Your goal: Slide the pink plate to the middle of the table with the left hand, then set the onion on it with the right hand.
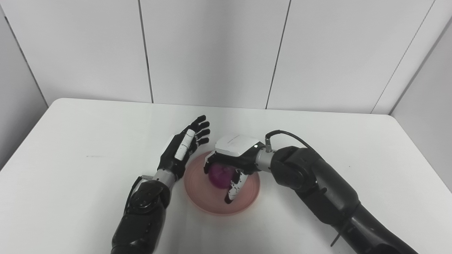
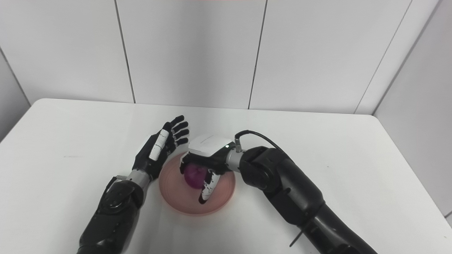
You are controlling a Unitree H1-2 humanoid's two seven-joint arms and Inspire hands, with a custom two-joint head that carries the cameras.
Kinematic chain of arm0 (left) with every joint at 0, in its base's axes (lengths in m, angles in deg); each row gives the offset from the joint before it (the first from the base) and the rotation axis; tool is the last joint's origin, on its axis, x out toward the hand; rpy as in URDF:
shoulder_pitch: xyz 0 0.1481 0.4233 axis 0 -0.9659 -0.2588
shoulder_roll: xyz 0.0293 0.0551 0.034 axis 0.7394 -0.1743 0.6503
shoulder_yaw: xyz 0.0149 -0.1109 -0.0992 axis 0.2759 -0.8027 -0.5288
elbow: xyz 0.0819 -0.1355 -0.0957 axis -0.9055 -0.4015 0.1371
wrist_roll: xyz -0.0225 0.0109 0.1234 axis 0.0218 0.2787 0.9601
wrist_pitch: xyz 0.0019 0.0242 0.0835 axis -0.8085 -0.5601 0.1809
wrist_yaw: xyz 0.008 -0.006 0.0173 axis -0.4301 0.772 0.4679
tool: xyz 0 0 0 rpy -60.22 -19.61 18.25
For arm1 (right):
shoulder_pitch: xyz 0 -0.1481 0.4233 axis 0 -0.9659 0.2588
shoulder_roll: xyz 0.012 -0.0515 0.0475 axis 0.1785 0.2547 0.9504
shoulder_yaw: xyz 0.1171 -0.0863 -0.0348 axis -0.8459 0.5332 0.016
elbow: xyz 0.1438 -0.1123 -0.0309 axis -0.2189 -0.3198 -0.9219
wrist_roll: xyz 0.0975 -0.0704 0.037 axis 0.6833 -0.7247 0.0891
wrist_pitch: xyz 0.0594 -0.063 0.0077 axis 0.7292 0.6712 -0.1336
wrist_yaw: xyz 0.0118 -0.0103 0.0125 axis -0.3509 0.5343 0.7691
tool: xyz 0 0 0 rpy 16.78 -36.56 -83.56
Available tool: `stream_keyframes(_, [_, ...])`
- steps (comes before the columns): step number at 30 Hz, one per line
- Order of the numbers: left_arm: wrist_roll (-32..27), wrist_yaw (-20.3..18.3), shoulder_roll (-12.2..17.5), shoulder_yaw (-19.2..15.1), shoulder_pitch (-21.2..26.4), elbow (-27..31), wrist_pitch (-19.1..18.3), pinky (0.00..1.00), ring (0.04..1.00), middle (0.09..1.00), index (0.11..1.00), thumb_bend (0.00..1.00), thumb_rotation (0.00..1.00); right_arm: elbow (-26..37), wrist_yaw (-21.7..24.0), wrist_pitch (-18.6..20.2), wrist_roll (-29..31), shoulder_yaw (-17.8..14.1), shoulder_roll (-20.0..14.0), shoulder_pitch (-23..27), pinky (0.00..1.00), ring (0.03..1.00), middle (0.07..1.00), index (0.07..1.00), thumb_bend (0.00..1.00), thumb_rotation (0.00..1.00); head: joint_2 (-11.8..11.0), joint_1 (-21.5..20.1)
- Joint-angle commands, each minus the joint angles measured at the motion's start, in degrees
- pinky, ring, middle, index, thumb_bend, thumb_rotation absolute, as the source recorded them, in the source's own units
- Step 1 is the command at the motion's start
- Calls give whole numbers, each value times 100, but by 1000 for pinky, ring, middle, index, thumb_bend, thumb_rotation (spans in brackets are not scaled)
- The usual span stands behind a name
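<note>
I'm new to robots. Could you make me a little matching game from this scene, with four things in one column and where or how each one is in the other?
Things:
1. onion
2. pink plate
3. left hand
4. right hand

States:
A. open, holding nothing, beside the plate's left edge
B. lying on the white table near its middle
C. purple, on the plate, between open fingers
D. fingers open around the onion

Pairs: 1-C, 2-B, 3-A, 4-D

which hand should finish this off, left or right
Right. The right hand is already over the pink plate with its fingers open around the onion, so it likely only needs to pull away. The left hand is open beside the plate, holding nothing.
</note>
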Motion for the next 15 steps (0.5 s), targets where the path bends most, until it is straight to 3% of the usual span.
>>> stream_keyframes(1, [13,9,-104,34,-638,-533,-447,857,892,899,869,814,852,224,-46,34,79,-182,-35,223,563,693,754,710,993,298,5,-1])
stream_keyframes(9, [23,4,-92,46,-649,-493,-452,861,894,901,876,804,862,445,130,142,150,-334,-69,254,573,700,754,709,996,312,13,-13])
stream_keyframes(15, [27,-3,-85,53,-641,-501,-433,866,897,902,872,804,862,788,20,363,389,-865,-100,203,612,758,799,715,992,343,12,-25])
